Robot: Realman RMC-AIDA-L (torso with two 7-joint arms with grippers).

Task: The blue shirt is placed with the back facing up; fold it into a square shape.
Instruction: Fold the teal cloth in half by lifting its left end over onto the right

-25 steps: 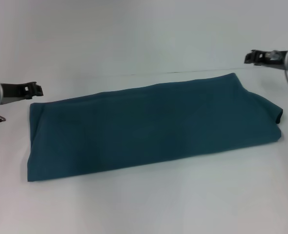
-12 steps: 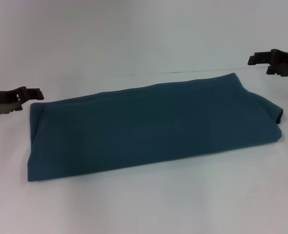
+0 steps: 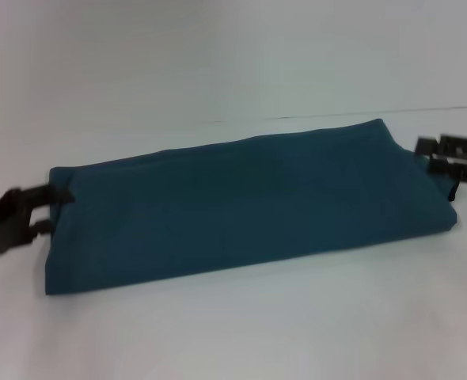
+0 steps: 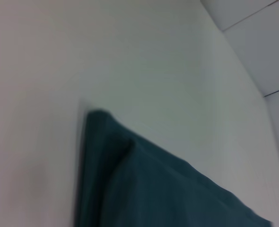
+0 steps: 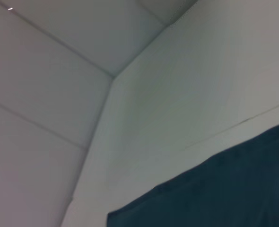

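Note:
The blue shirt (image 3: 249,206) lies on the white table (image 3: 241,332) as a long band folded lengthwise, running from left to right. My left gripper (image 3: 51,212) is low at the shirt's left end, open, with its fingers at the cloth edge. At the right end my right gripper (image 3: 428,155) is also open beside the cloth. The left wrist view shows a folded corner of the blue shirt (image 4: 153,189). An edge of the blue shirt (image 5: 215,194) fills the lower part of the right wrist view. Neither wrist view shows its own fingers.
Bare white table (image 3: 218,71) surrounds the shirt on all sides. A thin seam line (image 3: 423,111) crosses the surface behind the shirt's right end. No other objects are in view.
Both grippers have come inward from beside the table to the two short ends of the shirt. The shirt itself has not moved.

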